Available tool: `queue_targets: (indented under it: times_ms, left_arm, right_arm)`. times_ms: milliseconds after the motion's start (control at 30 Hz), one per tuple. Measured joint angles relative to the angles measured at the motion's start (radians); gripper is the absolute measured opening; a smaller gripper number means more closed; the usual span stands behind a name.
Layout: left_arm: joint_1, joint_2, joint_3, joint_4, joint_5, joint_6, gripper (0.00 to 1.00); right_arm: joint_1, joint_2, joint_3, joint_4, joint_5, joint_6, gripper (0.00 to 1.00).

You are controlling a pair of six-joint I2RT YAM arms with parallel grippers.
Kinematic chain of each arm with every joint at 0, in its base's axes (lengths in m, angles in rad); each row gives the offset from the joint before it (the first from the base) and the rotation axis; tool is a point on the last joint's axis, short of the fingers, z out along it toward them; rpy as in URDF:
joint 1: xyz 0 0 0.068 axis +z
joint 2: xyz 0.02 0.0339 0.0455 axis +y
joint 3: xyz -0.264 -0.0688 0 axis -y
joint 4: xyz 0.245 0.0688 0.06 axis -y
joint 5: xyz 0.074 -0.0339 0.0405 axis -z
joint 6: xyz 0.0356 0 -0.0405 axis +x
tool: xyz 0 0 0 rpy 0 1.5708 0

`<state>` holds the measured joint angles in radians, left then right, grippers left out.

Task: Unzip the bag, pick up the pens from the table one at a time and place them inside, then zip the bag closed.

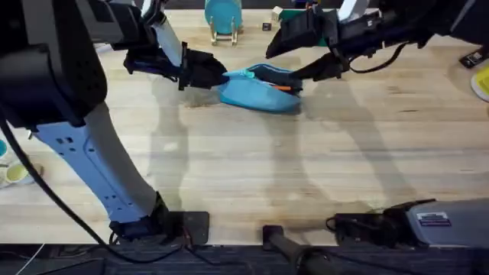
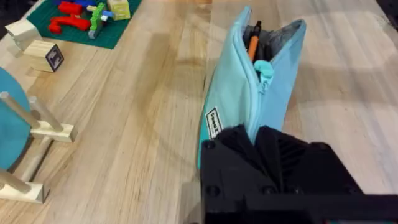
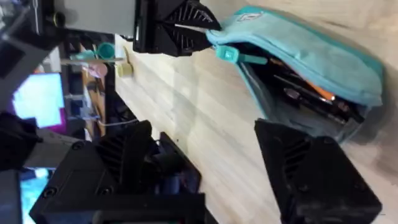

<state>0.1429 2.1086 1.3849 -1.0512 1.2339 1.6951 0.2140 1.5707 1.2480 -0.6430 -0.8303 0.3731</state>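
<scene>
Table [image 1: 252,176]: pale joined planks, bearing the bag toward the far middle.
Bag [image 1: 260,90]: light blue pouch, long axis across the table from left to right; zipper side open, mouth gaping at the right end, grey lining showing in the left wrist view.
Left gripper [image 1: 205,70]: black fingers pressed together on the bag's left end, pinching the fabric just beside the zipper line.
Right gripper [image 1: 321,70]: fingers spread apart, clamped on nothing; one finger [image 3: 314,174] just beside the bag's open right end, touching or not cannot be told.
Pen [image 1: 283,88]: orange, black tip, inside the open mouth, lying along the bag's long axis.
Pull tab [image 2: 263,68]: teal, partway along the zipper.
</scene>
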Motion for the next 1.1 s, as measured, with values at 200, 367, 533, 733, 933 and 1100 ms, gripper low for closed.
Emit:
queue_targets:
  times_ms: [200, 367, 533, 733, 933, 1100]
  left_arm:
    - [0.000, 0.000, 0.000, 0.000, 0.000, 0.000, 0.042]
    - [0.000, 0.000, 0.000, 0.000, 0.000, 0.000, 0.042]
    - [0.000, 0.000, 0.000, 0.000, 0.000, 0.000, 0.042]
    - [0.000, 0.000, 0.000, 0.000, 0.000, 0.000, 0.042]
    - [0.000, 0.000, 0.000, 0.000, 0.000, 0.000, 0.042]
    - [0.000, 0.000, 0.000, 0.000, 0.000, 0.000, 0.042]
  right_arm:
    - [0.035, 0.001, 0.000, 0.029, 0.001, -0.068, 0.996]
    - [0.061, 0.021, 0.000, 0.094, 0.001, -0.086, 0.996]
    - [0.063, 0.058, 0.000, 0.115, 0.057, -0.066, 0.996]
    - [0.070, 0.073, 0.000, 0.160, 0.072, -0.026, 0.996]
    - [0.072, 0.107, 0.000, 0.195, 0.075, 0.021, 0.996]
    - [0.090, 0.142, 0.000, 0.236, 0.078, 0.043, 0.996]
